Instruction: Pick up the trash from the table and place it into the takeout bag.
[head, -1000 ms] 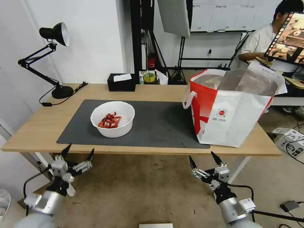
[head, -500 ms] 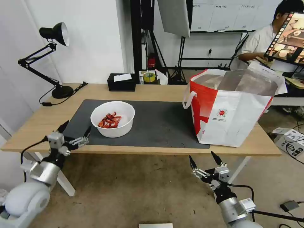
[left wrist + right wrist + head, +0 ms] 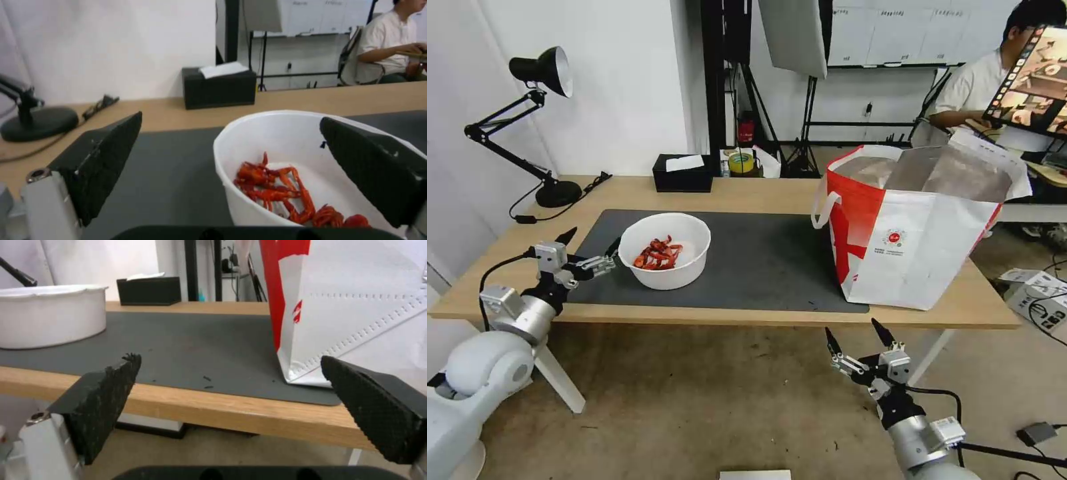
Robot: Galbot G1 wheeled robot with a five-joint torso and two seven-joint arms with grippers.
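A white round bowl (image 3: 665, 260) of red crayfish shells (image 3: 657, 254) sits on the dark grey mat (image 3: 760, 257) of the light-wood table (image 3: 514, 260). My left gripper (image 3: 592, 243) is open just left of the bowl, one finger near its rim. In the left wrist view the bowl (image 3: 267, 140) lies between the open fingers (image 3: 102, 160) with its shells (image 3: 285, 193) visible. The white-and-red takeout bag (image 3: 917, 240) stands open on the table's right end. My right gripper (image 3: 857, 337) is held open in front of the table's front edge, facing the bag (image 3: 356, 306).
A black tissue box (image 3: 682, 173) stands at the table's back edge, and a black desk lamp (image 3: 537, 120) at the back left. A roll of tape (image 3: 741, 162) sits to the right of the box. A person sits at a desk at the far right.
My left arm rose from in front of the table's front edge and moved forward over the mat to the bowl's left side. The right arm has not moved.
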